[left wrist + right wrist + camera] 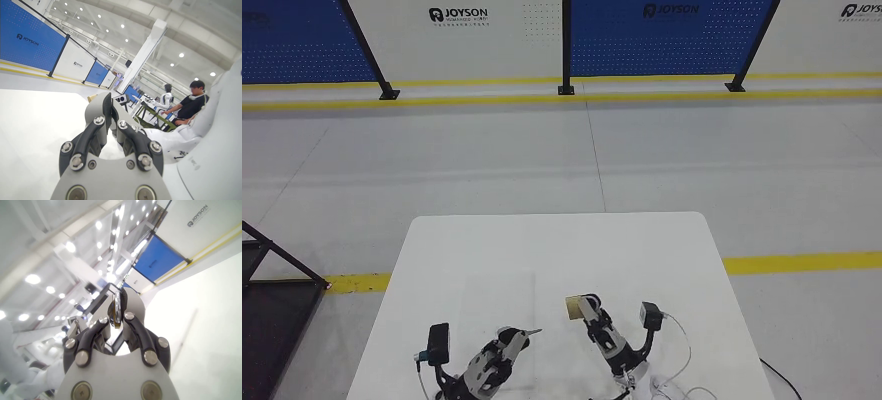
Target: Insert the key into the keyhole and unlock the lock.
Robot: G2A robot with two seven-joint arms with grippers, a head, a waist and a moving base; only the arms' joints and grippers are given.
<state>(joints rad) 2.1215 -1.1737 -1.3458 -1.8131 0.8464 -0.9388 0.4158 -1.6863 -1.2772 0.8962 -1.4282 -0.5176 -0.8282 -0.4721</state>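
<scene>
A brass padlock (573, 308) is held above the white table (542, 250) near its front edge by my right gripper (586, 305). In the right wrist view the right gripper (121, 300) is shut on the lock's silver shackle (118, 308), with a brass corner (117, 326) showing below it. My left gripper (519, 340) sits to the left of the lock and grips a thin metal key (531, 332) whose tip points toward the lock, a short gap away. In the left wrist view the left gripper (109, 103) has its pads pressed together, and the lock (91, 98) shows just beyond them.
A black metal frame (272, 270) stands on the floor off the table's left side. White cables (682, 385) lie by the right arm at the front edge. The table's far half is bare white surface. Blue and white barrier panels (662, 40) line the far floor.
</scene>
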